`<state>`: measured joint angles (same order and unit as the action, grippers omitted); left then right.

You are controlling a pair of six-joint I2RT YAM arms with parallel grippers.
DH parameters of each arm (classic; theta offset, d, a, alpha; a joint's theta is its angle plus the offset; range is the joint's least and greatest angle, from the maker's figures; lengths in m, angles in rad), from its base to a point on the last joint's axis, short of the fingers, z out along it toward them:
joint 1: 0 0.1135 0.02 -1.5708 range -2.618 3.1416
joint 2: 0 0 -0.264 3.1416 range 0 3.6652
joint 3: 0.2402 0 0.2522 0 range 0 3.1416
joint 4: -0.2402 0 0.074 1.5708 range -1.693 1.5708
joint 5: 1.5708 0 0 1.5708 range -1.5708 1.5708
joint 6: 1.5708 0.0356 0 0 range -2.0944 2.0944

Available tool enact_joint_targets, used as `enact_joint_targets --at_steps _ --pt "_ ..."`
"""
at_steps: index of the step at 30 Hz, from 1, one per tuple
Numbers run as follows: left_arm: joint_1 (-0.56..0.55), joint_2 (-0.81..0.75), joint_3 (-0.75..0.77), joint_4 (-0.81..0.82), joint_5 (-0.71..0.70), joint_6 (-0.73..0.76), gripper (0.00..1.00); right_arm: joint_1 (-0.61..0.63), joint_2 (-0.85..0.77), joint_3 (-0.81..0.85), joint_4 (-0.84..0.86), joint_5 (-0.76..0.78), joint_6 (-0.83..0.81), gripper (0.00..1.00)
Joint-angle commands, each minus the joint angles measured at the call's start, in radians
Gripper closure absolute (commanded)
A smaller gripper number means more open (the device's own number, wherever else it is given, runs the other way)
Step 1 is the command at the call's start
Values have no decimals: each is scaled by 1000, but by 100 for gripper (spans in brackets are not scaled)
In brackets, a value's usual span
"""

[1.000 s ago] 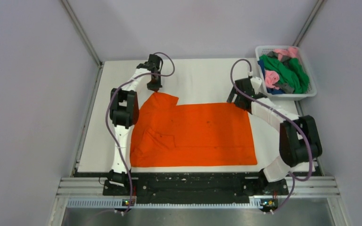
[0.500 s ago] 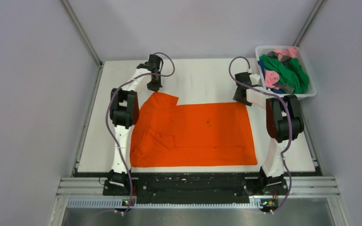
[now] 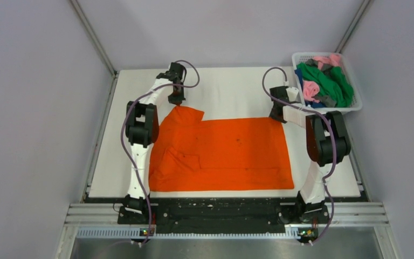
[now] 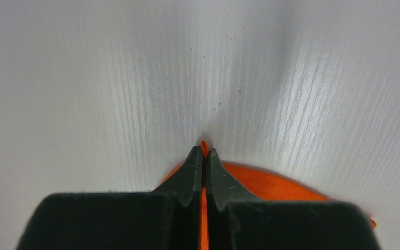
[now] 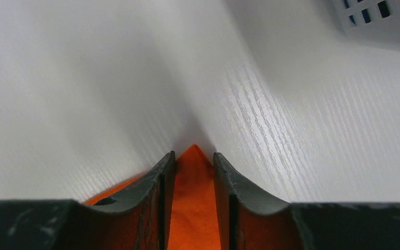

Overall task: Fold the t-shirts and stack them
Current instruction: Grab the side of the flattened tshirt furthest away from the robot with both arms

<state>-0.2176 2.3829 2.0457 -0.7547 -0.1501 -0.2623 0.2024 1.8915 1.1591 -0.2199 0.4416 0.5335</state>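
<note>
Orange t-shirt (image 3: 221,154) cloth is pinched at its far left corner in the clenched jaws of the left gripper (image 4: 203,154). From that wrist, only a thin orange sliver shows between the two dark fingers. At the far right corner, the right gripper (image 5: 194,161) has its jaws standing apart, one finger on each side of the pointed tip of cloth. That tip lies flat and unsqueezed. The shirt is spread out across the white table (image 3: 232,89), with a flap jutting out at the far left and a few creases on its left part. By the table's far right corner sits a white mesh basket (image 3: 338,111). It holds a bundled green t-shirt (image 3: 331,81) and pink t-shirt (image 3: 311,89), with bits of blue and grey beneath.
</note>
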Motion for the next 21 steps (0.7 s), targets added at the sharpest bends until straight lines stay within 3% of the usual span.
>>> enact_joint_targets --at_steps 1,9,16,21 --pt "3 -54 -21 -42 5 -17 100 3 -42 -40 30 -45 -22 71" --pt "3 -104 -29 -47 39 -32 100 4 -71 -44 94 -76 -58 100" --pt "-18 -225 -176 -3 75 -64 100 19 -212 -159 245 -279 -156 100" --pt "-37 -353 -351 57 78 -98 100 37 -299 -226 224 -311 -165 100"
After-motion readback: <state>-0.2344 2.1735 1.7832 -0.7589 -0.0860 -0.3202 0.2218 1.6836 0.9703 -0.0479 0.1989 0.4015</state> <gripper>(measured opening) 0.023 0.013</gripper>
